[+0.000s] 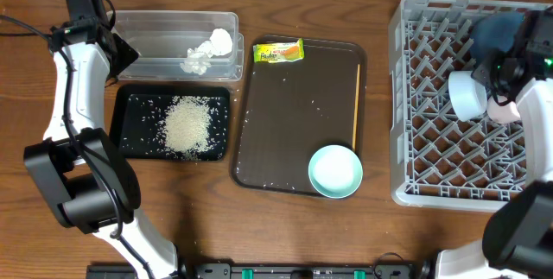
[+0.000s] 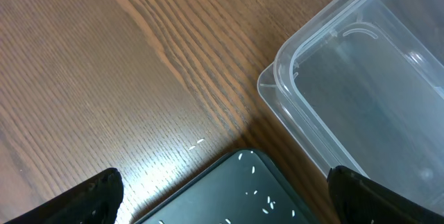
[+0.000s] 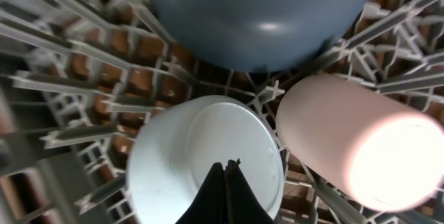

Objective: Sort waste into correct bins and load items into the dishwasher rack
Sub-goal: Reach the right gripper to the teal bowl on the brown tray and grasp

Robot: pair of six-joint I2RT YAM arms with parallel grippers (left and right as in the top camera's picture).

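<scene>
My left gripper [image 2: 222, 207] [image 1: 123, 57] is open and empty above the near corner of the black tray [image 2: 229, 189], beside the clear tub [image 2: 361, 78]. The rice heap [image 1: 187, 126] lies in the black tray [image 1: 130, 98]. The crumpled tissue [image 1: 207, 51] lies in the clear tub [image 1: 155, 28]. My right gripper [image 3: 227, 175] [image 1: 489, 84] is shut with nothing in it, just above an upturned pale blue bowl [image 3: 187, 154] [image 1: 467, 95] in the grey rack [image 1: 415, 72]. The dark blue bowl [image 3: 257, 16] [image 1: 494, 30] and pink cup [image 3: 340, 148] [image 1: 505, 111] are also in the rack.
A brown serving tray [image 1: 294, 123] in the middle holds the yellow-green wrapper [image 1: 278, 52], the thin orange stick [image 1: 357, 98] along its right side, the second pale blue bowl [image 1: 335, 171] and a few scattered grains. Loose grains lie on the wood [image 2: 198, 143].
</scene>
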